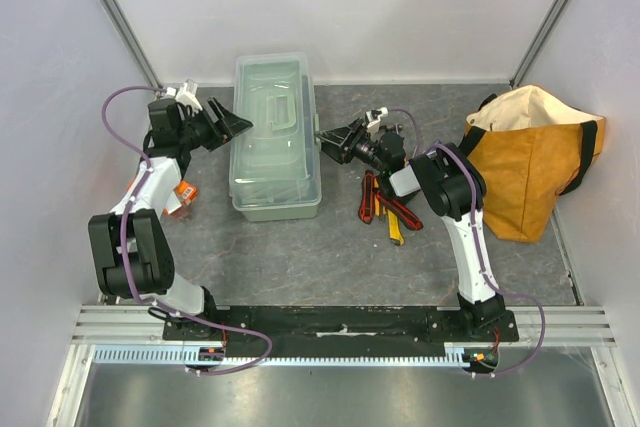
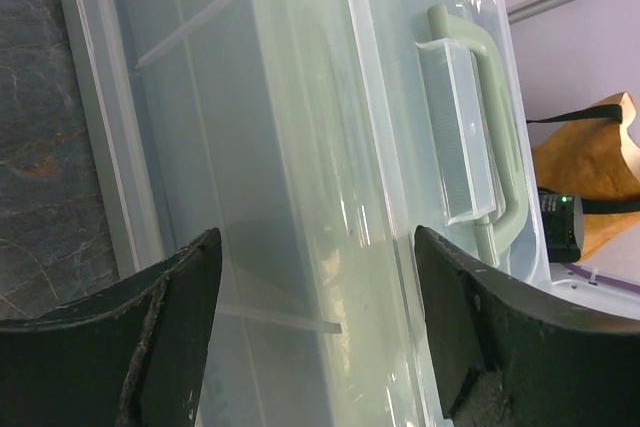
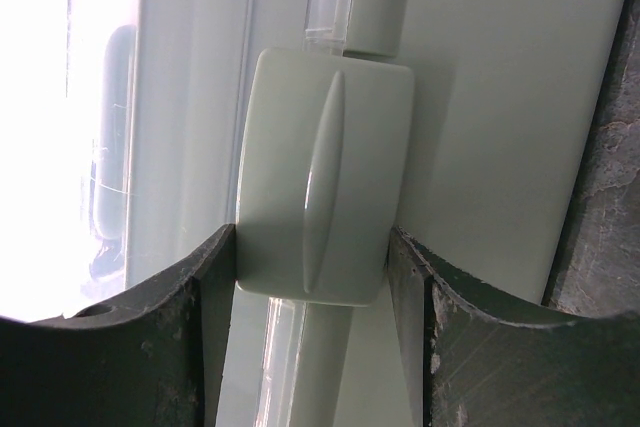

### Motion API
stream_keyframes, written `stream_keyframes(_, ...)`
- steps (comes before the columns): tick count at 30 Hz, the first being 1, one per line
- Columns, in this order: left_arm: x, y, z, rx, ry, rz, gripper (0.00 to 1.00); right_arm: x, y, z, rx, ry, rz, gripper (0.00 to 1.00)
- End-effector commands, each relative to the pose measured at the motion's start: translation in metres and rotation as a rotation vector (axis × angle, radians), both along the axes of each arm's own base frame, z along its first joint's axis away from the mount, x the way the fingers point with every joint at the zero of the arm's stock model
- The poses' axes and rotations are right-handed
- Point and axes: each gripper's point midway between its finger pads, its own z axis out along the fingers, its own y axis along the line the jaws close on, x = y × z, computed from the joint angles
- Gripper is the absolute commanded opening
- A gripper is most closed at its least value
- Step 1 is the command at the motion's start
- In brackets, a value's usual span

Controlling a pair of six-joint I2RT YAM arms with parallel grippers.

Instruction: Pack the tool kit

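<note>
**grey table [image 1: 300, 257], white walls: right gripper [image 3: 312, 239] on the toolbox [image 1: 275, 137] latch [image 3: 320, 177]**

a dark grey, stone-patterned table set between plain white walls carries everything here. the right gripper's fingers [image 3: 200, 337] lie against both sides of the pale green latch on the toolbox's right long side, and by the wrist view they are clamped on it. the right arm reaches in from the right of the toolbox.

the left gripper [image 2: 318, 239] stands with its jaws wide apart and nothing between them, reaching just over the toolbox's left long side and pointing at it. its wrist view looks across the translucent lid [image 2: 300, 147] to the green handle [image 2: 495, 117] lying flat on top.

the toolbox sits between the two grippers. a cluster of red and yellow hand tools [image 1: 385, 209] lies on the table to the right of the toolbox, under the right arm. further right of the toolbox stands an orange-tan bag [image 1: 525, 162] with black straps.
</note>
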Motion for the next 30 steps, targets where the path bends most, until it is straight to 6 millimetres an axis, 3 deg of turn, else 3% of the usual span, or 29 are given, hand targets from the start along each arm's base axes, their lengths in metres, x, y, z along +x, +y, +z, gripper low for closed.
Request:
stream_keyframes(1, -0.053, -0.079, -0.051, -0.086, 0.241, -0.27, 0.78, -0.084, 0.065, 0.059, 0.066, -0.323, 0.317, 0.32)
stream_keyframes(17, -0.053, -0.078, -0.069, -0.02, 0.28, -0.228, 0.78, -0.059, 0.06, 0.041, -0.104, -0.264, 0.158, 0.14)
stream_keyframes(30, -0.049, -0.071, -0.075, 0.034, 0.289, -0.19, 0.78, -0.044, 0.055, 0.019, -0.243, -0.209, 0.092, 0.13)
